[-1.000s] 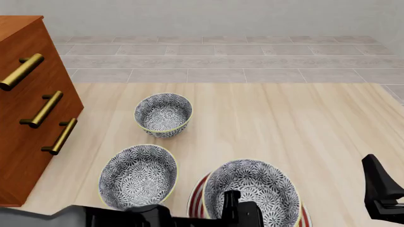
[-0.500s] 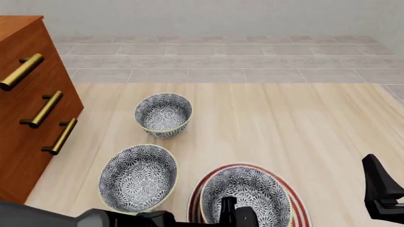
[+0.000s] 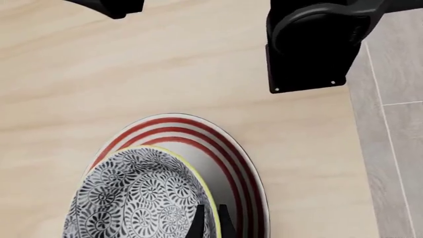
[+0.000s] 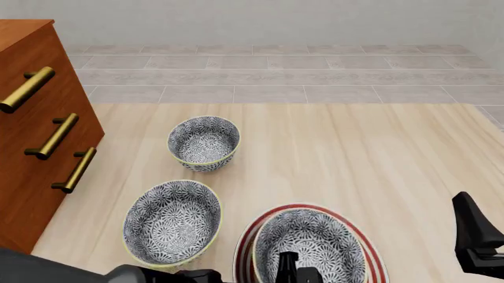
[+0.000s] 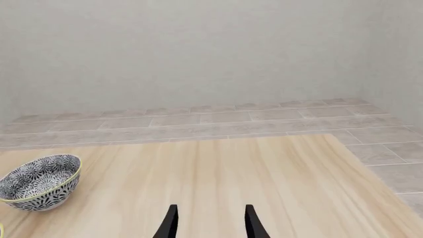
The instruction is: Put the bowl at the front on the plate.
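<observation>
The bowl point(image 4: 311, 244), blue-grey floral with a yellow-green rim, sits inside the red-ringed white plate point(image 4: 372, 250) at the front of the table. In the left wrist view the bowl point(image 3: 135, 198) covers much of the plate point(image 3: 235, 163). My left gripper point(image 3: 209, 222) is shut on the bowl's near rim, one finger inside and one outside; from the front, the left gripper point(image 4: 289, 266) shows at the bottom edge. My right gripper point(image 5: 210, 220) is open and holds nothing. It hovers at the table's right edge, where the front view shows the right gripper point(image 4: 466, 218) apart from the plate.
Two look-alike bowls stand to the left: one point(image 4: 172, 221) beside the plate, one point(image 4: 203, 141) farther back, also seen as the bowl point(image 5: 39, 182) in the right wrist view. A wooden dresser point(image 4: 35, 141) with brass handles fills the left side. The right arm point(image 3: 317, 44) crosses the left wrist view.
The bowl has come down with my left gripper and now rests low in the plate, whose red rings show more. The right arm has not moved.
</observation>
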Robot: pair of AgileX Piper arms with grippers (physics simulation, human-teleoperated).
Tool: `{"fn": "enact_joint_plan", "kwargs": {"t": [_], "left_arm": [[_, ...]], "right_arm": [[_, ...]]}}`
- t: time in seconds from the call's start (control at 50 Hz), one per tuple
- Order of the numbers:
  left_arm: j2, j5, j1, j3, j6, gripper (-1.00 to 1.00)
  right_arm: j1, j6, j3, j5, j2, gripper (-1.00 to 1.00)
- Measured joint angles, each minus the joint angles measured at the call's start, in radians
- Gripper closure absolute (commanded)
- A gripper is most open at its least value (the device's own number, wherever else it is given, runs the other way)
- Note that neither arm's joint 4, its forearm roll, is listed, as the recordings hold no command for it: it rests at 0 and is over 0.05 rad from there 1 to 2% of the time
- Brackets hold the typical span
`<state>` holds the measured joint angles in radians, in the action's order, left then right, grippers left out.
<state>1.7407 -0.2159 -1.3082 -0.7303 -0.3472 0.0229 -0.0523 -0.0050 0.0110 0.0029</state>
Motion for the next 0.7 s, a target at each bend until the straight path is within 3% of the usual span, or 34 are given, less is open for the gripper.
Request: {"fn": "enact_joint_plan", "kwargs": {"t": [0.18,0.2,0.7], "left_arm": [[0.004,0.003,0.002,-0.004,0.008,1.00],[0.004,0.004,0.002,-0.004,0.009,-1.00],[-0.022,0.042,-0.005,-0.008,0.018,-1.00]], "right_arm": [[0.000,-0.001,0.000,0.001,0.000,-1.00],[0.000,-0.001,0.001,0.001,0.000,-1.00],[-0.005,0.002,0.001,0.002,0.003,-1.00]]}}
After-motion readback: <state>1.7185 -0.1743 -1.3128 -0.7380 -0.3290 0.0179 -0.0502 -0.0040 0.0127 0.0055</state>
